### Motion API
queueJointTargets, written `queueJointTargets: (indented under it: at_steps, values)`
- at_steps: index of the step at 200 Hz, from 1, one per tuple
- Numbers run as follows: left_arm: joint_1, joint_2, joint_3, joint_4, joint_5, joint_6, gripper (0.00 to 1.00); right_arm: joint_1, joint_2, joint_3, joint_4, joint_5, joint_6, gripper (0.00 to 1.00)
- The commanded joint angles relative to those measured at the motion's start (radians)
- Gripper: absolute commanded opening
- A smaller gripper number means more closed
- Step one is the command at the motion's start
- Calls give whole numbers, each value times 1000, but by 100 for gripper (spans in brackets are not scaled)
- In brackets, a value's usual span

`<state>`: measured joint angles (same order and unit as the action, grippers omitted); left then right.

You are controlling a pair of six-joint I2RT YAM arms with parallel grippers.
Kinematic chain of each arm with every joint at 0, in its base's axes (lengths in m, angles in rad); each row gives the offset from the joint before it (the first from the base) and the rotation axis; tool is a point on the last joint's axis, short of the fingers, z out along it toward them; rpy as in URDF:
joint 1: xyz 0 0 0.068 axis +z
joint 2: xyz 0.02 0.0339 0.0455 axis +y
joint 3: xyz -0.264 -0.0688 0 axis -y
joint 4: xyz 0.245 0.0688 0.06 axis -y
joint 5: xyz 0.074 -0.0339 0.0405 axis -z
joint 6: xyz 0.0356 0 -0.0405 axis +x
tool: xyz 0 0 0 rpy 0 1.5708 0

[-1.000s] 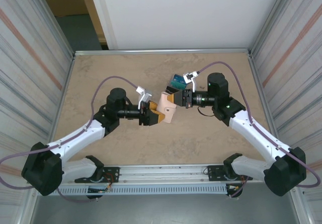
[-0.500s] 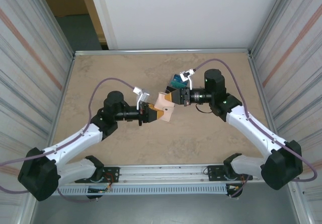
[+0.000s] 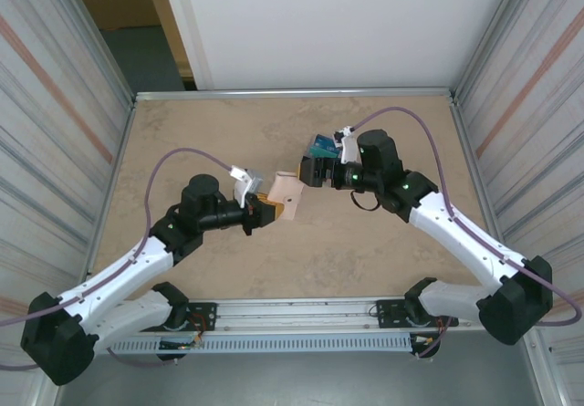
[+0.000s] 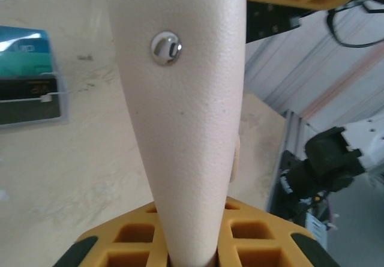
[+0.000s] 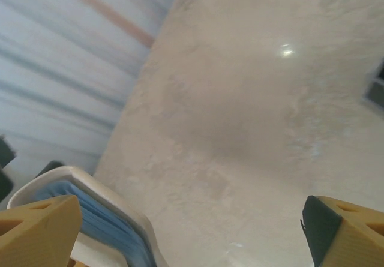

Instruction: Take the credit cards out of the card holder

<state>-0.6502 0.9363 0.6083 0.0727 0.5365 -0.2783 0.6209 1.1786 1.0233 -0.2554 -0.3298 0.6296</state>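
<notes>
The tan card holder (image 3: 286, 192) is pinched at its near end by my left gripper (image 3: 265, 210), which is shut on it. In the left wrist view the card holder (image 4: 192, 99) rises from between the yellow fingers (image 4: 270, 237), snap button facing the camera. My right gripper (image 3: 307, 171) stands open just right of the holder. In the right wrist view the holder's pale blue inside (image 5: 102, 219) sits beside the left finger (image 5: 36, 231), with bare table between the jaws. The credit cards (image 3: 321, 143), a teal and dark pile, lie on the table behind the right gripper. The same credit cards (image 4: 27, 75) lie at the left of the left wrist view.
The beige marbled table (image 3: 210, 141) is fenced by a metal rim, with corrugated walls on both sides. The right arm's black cable (image 4: 354, 21) hangs at the top right of the left wrist view. Open table surface lies to the left and front.
The left gripper closed on the card holder and drew it slightly left. The right gripper let go of the holder and opened wide.
</notes>
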Motion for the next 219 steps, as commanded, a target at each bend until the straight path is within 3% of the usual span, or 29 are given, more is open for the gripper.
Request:
queueJointTargets:
  at_steps: [1,27,50,97,177,219]
  values:
    - [-4,-24,-1,-52,-110,61,0,53,-34,18,-75,236,46,93]
    - [14,-27,-13,-54,-192,17,0,142,-40,35,-138,416,78,93]
    - [19,-30,-12,-82,-256,1,0,189,-67,12,-128,483,109,91]
    - [44,-16,-24,-44,-236,-57,0,282,-127,-26,-158,611,149,87]
    - [72,31,-19,-14,-109,-84,0,375,-97,-37,-244,644,164,81]
    - [71,61,-33,48,-55,-153,0,383,-86,-43,-266,609,161,67]
